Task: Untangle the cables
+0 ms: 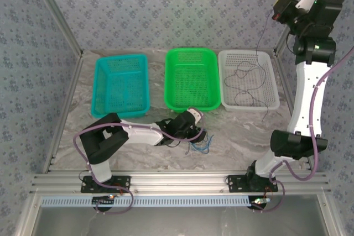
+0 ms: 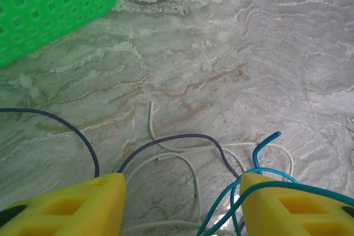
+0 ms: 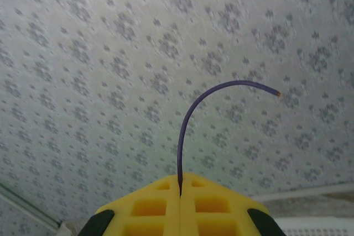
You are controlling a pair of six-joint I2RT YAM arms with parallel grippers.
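The right claw (image 3: 180,183) is pressed together on a thin dark purple wire (image 3: 191,114), whose short free end curls above the yellow fingers. The claw is held high over the far right corner of the worktop, and the rest of the wire is let down in loose squiggles into a white perforated plastic basket (image 1: 247,52). The left claw (image 2: 182,192) is spread, pinching nothing, and is set low over a small tangle of thin blue, pale and purple wires (image 2: 188,161) near the middle of the worktop's near edge, with a blue strand (image 2: 260,153) draped across one finger. Were the jaws closed here, several strands could be caught at once and the knot lifted whole or tightened. On the right, the slim wire could slide out of the pinch, or its trailing length could snag in the basket's holes and the light basket be tugged. The pale grey marbled worktop (image 1: 243,136) looks smooth. A green perforated plastic basket (image 1: 191,50) and a teal one (image 1: 121,56) are ranged beside the white along the far edge. Blue-grey patterned wallpaper (image 1: 166,9) encloses three sides, and an aluminium rail (image 1: 182,181) runs along the near edge.
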